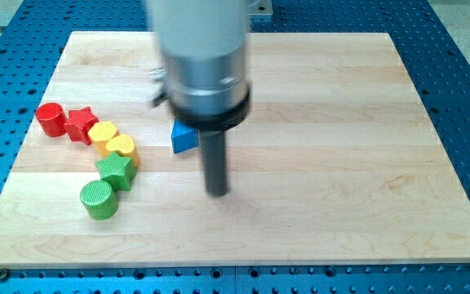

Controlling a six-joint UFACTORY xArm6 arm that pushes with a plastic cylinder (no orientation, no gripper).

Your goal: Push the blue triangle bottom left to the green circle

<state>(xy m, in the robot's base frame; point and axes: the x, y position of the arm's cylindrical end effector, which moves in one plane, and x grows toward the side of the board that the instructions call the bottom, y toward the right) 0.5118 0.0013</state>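
Standing on the bare board, my tip (217, 192) sits just to the lower right of the blue triangle (184, 138), apart from it and holding nothing (a plain rod has no grasp). The green circle (98, 199) lies well toward the view's lower left, so I judge the tip is on the wrong side: it needs the triangle's upper right to push.

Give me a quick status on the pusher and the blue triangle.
My tip down on the board, below-right of the blue triangle, apart. Green circle far lower left. Green star sits near the path.
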